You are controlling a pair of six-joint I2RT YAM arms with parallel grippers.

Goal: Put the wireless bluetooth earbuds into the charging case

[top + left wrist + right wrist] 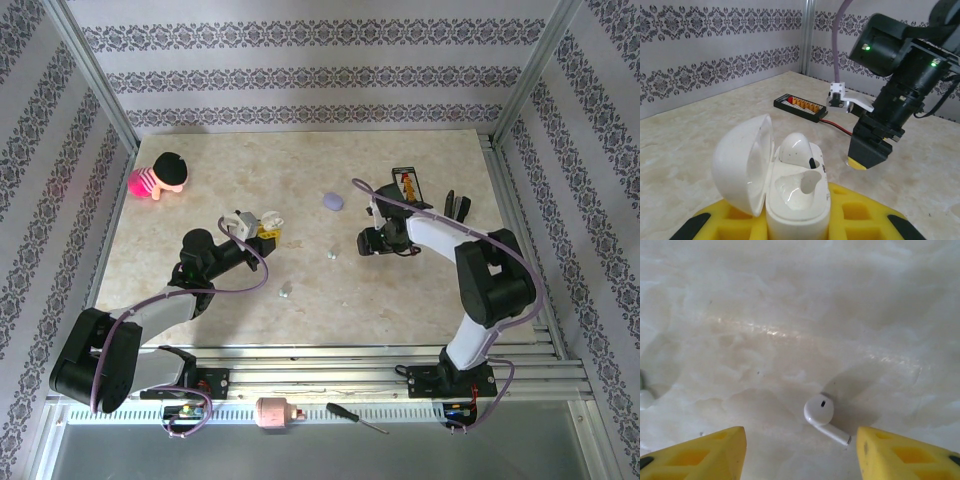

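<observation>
My left gripper [799, 226] is shut on the white charging case [799, 197], gripping its lower body between yellow pads. The lid [742, 165] stands open to the left. One white earbud [796, 148] sits in the far slot and the near slot is empty. In the top view this gripper [262, 226] holds the case [269, 219] left of centre. My right gripper [802, 452] is open, low over the table, its yellow fingers [705, 455] on either side of a white earbud [821, 413] lying flat. That gripper [368, 240] is right of centre.
A lavender case [332, 201] lies behind the centre. Two small pale buds [331, 253] [286, 291] lie between the arms. A pink and black doll [160, 176] is at the far left. A black connector board [405, 185] and a black object [457, 207] lie at the far right.
</observation>
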